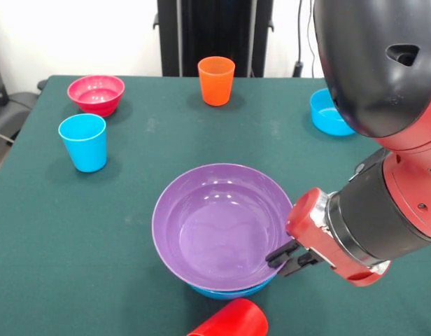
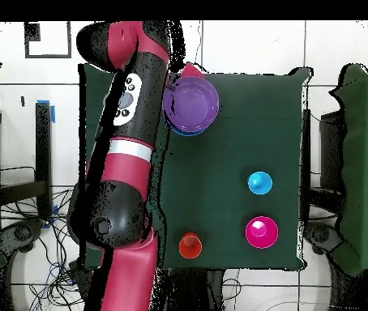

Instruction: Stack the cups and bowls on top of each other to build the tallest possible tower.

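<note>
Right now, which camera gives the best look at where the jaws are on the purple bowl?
The front view. It shows the gripper right at the rim of the purple bowl, which is held over a blue bowl. In the overhead view the arm covers the gripper, leaving only most of the purple bowl visible.

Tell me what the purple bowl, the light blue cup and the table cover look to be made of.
Purple bowl: probably glossy plastic; bright reflections ripple across its inside and the rim is thin. Light blue cup: likely the same smooth plastic, with an even colour and a soft sheen. Table cover: seemingly a matte dark green cloth or felt; it shows no glare.
</note>
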Action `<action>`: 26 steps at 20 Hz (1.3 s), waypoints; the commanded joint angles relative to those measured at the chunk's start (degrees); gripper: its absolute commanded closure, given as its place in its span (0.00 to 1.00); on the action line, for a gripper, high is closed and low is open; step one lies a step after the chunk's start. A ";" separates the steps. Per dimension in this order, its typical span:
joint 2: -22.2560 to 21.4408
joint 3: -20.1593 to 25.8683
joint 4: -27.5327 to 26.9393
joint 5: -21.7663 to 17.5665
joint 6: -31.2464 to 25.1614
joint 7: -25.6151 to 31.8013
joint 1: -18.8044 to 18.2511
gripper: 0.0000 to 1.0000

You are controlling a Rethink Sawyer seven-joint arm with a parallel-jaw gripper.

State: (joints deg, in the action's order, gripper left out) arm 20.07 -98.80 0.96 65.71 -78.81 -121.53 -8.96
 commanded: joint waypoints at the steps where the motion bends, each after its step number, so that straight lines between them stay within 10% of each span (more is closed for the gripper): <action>1: -0.82 1.04 -0.66 -3.07 1.13 14.75 1.08 1.00; 26: 0.52 1.03 -0.60 -4.24 3.06 14.51 1.74 1.00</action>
State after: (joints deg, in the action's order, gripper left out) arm 20.45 -98.82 0.96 65.71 -78.81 -121.53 -7.87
